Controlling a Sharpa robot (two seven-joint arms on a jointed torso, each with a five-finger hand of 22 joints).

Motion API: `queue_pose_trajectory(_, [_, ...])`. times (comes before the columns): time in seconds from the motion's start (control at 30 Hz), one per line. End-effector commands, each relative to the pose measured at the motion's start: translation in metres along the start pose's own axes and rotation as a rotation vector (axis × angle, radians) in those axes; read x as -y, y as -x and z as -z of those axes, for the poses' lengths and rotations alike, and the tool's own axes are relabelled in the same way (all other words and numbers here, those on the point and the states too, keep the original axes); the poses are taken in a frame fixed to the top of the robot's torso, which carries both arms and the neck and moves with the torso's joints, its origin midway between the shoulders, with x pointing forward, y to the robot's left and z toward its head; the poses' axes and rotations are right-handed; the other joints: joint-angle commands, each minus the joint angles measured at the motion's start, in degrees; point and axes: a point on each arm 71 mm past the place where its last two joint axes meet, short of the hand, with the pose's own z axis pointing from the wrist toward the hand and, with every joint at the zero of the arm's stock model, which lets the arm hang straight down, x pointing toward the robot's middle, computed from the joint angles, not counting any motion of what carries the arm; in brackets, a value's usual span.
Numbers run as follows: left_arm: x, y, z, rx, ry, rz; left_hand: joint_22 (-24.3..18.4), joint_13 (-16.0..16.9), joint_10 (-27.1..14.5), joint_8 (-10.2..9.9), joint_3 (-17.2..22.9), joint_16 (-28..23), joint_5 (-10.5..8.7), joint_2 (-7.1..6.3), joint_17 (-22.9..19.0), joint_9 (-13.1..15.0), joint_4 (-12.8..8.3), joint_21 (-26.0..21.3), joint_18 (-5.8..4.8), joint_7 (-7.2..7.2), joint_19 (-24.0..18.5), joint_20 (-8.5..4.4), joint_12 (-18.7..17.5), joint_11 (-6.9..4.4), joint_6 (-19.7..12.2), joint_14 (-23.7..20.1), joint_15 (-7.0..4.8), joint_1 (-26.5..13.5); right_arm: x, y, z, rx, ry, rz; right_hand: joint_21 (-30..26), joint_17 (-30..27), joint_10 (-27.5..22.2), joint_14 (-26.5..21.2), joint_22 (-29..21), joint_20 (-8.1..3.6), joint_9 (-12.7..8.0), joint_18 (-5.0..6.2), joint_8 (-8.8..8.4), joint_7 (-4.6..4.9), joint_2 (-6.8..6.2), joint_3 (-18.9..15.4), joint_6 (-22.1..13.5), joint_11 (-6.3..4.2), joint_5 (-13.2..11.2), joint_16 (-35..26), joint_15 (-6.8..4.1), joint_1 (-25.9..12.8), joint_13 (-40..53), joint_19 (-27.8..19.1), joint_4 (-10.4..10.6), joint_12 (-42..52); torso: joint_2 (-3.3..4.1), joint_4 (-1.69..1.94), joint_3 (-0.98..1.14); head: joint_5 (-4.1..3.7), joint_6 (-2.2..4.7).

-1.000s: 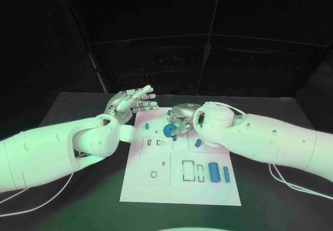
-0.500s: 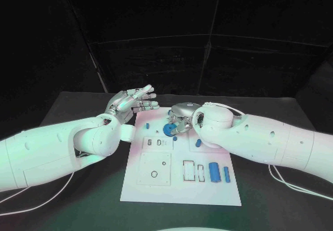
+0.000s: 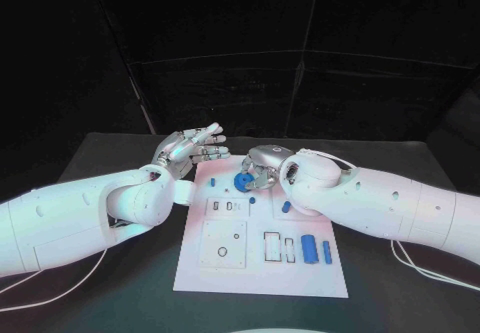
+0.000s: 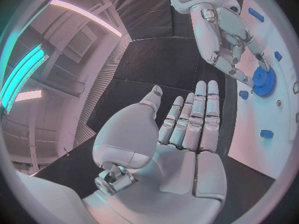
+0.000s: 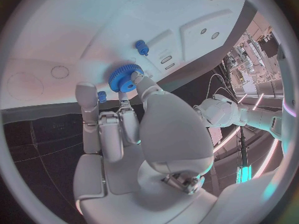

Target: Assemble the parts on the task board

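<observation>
One board (image 3: 262, 277) lies on one table (image 3: 110, 159). Two hands are over it: the left hand (image 3: 188, 149) and the right hand (image 3: 262, 168). There is one blue gear (image 3: 243, 182). I count six other small blue parts on the board.

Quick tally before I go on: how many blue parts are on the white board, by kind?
Blue toothed gear, held by the right hand: 1
Small blue pegs: 4
Long blue cylinders: 2
Total: 7
</observation>
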Motion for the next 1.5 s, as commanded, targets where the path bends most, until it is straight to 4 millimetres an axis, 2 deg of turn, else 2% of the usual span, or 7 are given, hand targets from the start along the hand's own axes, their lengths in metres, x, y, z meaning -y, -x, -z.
queue_pose_trajectory(0.03, [0.002,-0.002,0.0,-0.015,-0.009,0.004,-0.08,-0.05,-0.46,-0.31,0.0,-0.34,0.37,0.07,-0.08,-0.05,-0.34,-0.28,0.67,2.85,0.51,-0.01,-0.32,0.09,-0.3,0.4,-0.06,0.33,-0.003,0.006,0.002,0.068,0.029,-0.031,0.29,9.74,0.44,4.88,0.04,-0.04,0.16,-0.73,0.4,-0.72,0.06,0.45,1.0,0.07,0.29,0.33,-0.3,-0.63,1.39,0.33,0.11,0.32,0.03,-0.03,0.03,0.09,0.01])
queue_pose_trajectory(0.27, [0.002,-0.001,0.0,-0.014,-0.009,0.003,-0.08,-0.05,-0.46,-0.31,0.0,-0.34,0.37,0.07,-0.08,-0.05,-0.34,-0.28,0.67,2.85,0.51,-0.01,-0.32,0.09,-0.3,0.4,-0.06,0.33,-0.003,0.008,0.005,0.083,0.034,-0.043,0.32,9.84,0.43,4.9,0.07,-0.08,0.1,-0.75,0.31,-0.69,-0.1,0.61,0.94,0.08,0.42,0.35,-0.31,-0.91,1.37,0.37,0.16,0.28,0.02,-0.03,-0.03,0.01,0.02])
queue_pose_trajectory(0.57, [0.001,-0.002,-0.001,-0.016,-0.009,0.004,-0.17,-0.04,-0.42,-0.28,0.0,-0.43,0.36,0.11,-0.08,-0.04,-0.39,-0.41,0.67,2.83,0.61,-0.02,-0.33,0.08,-0.26,0.44,-0.07,0.28,0.004,0.007,-0.004,0.089,-0.004,-0.04,0.37,10.15,0.38,4.96,0.13,-0.1,0.02,-0.77,0.19,-0.65,-0.29,0.75,0.82,0.1,0.4,0.44,-0.31,-1.26,1.28,0.43,0.23,0.21,0.02,0.01,-0.07,-0.3,0.08])
queue_pose_trajectory(0.7, [0.001,-0.002,-0.001,-0.015,-0.01,0.003,-0.23,-0.03,-0.39,-0.27,0.0,-0.49,0.36,0.15,-0.09,-0.03,-0.43,-0.5,0.67,2.82,0.68,-0.02,-0.33,0.07,-0.23,0.47,-0.07,0.24,0.006,0.006,-0.009,0.074,-0.017,-0.033,0.38,10.24,0.33,4.98,0.15,-0.1,-0.05,-0.78,0.08,-0.6,-0.39,0.87,0.7,0.14,0.39,0.47,-0.29,-1.54,1.21,0.45,0.32,0.15,0.05,0.02,0.03,-0.19,0.04])
queue_pose_trajectory(0.93, [0.001,-0.002,-0.001,-0.014,-0.01,0.003,-0.23,-0.03,-0.39,-0.27,0.0,-0.49,0.36,0.15,-0.09,-0.03,-0.43,-0.5,0.67,2.82,0.68,-0.02,-0.33,0.07,-0.23,0.47,-0.07,0.24,0.007,0.003,-0.015,0.047,-0.029,-0.024,0.35,10.18,0.23,4.96,0.08,-0.07,-0.18,-0.78,-0.15,-0.51,-0.63,1.04,0.47,0.22,0.23,0.45,-0.23,-2.05,1.1,0.44,0.47,0.04,0.04,0.09,0.0,-0.19,-0.03])
queue_pose_trajectory(1.3, [0.001,-0.002,-0.002,-0.016,-0.009,0.003,-0.23,-0.03,-0.39,-0.27,0.0,-0.49,0.36,0.15,-0.09,-0.03,-0.43,-0.5,0.67,2.82,0.68,-0.02,-0.33,0.07,-0.23,0.47,-0.07,0.24,0.005,0.001,-0.02,0.035,-0.044,-0.02,0.3,10.15,0.17,4.95,0.01,-0.02,-0.33,-0.79,-0.46,-0.39,-0.83,1.27,0.1,0.32,-0.25,0.44,-0.16,-2.39,1.04,0.41,0.51,-0.03,0.05,-0.04,0.04,-0.03,-0.06])
queue_pose_trajectory(1.5, [0.001,-0.002,-0.002,-0.016,-0.009,0.003,-0.23,-0.03,-0.39,-0.27,0.0,-0.49,0.36,0.15,-0.09,-0.03,-0.43,-0.5,0.67,2.82,0.68,-0.02,-0.33,0.07,-0.23,0.47,-0.07,0.24,0.006,0.0,-0.021,0.023,-0.063,-0.009,-0.03,9.75,-0.81,4.86,-0.53,0.29,-0.83,-0.76,-1.69,0.28,-1.44,1.64,-1.8,0.88,-1.32,0.32,0.27,-3.09,-0.1,0.1,0.56,-0.85,0.06,0.05,0.03,0.0,-0.21])
